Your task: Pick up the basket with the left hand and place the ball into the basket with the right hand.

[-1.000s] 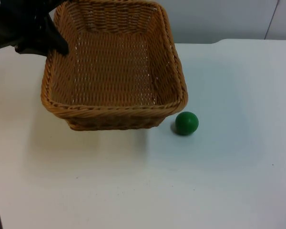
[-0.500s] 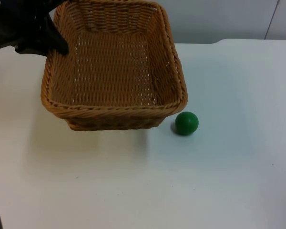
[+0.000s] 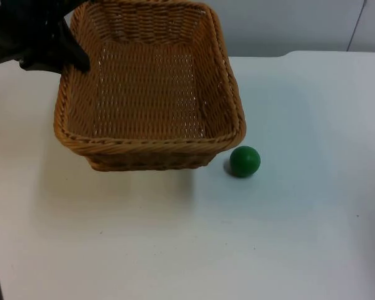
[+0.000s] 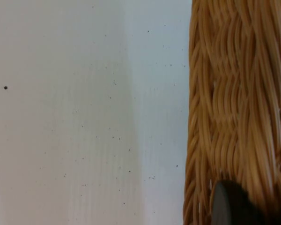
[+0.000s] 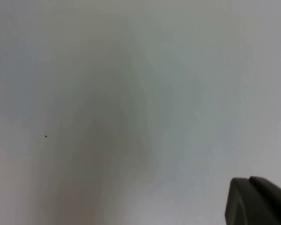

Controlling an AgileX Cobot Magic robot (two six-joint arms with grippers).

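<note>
Up near the table's (image 3: 175,250) far left corner, the left gripper (image 3: 72,57) grips the left rim of the wicker basket (image 3: 150,94), its fingers closed on the woven edge. The basket appears tilted, its far end raised toward the grey partition wall (image 3: 287,25) and its near wall low over the table top, though whether that near edge touches the surface cannot be told. The basket's inside holds nothing. In the left wrist view a black fingertip (image 4: 229,206) presses against the basket's braided rim (image 4: 234,103), with bare white table (image 4: 84,117) beside it.

The green ball (image 3: 244,160) lies on the table just beside the basket's near right corner, apart from it by a small gap, and nothing touches it.

The right gripper (image 5: 257,201) waits above bare table; one dark fingertip of it stands in the right wrist view, and whether its fingers are spread or closed cannot be told from that.
</note>
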